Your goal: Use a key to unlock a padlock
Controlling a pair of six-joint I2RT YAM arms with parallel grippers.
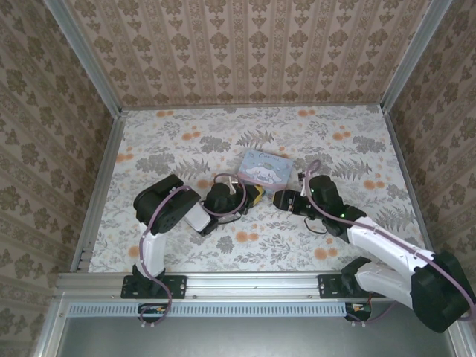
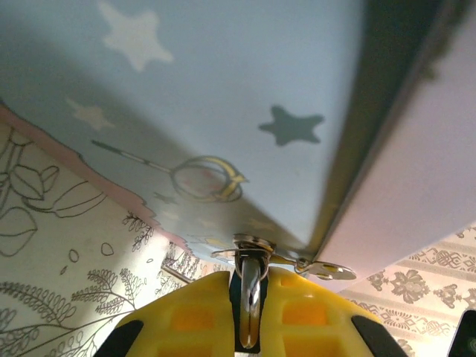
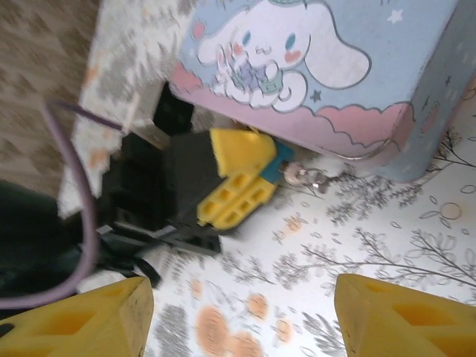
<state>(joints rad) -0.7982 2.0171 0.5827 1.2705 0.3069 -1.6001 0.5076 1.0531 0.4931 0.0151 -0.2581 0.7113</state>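
While holding the left tool [image 1: 254, 195] shut tight on the padlock [image 3: 281, 160], pinches the lock's metal part [image 2: 251, 297] between yellow fingers [image 2: 186, 331]. Leaves the bluish-green body poking out just past the fingertips, seen from the right wrist, with what looks like a small silvery key [image 3: 306, 177] hanging off it. Presses lock and key close under the lower corner of the tin [image 1: 264, 167], by its pink bottom edge; touching or only just beside, cannot tell. Carries the right tool [image 3: 242, 297] spread wide and empty, facing the left one across a short stretch of the floral desk [image 1: 186, 134], near but apart. Has the tin lying on the desk, cartoon lid up, beyond both tools.
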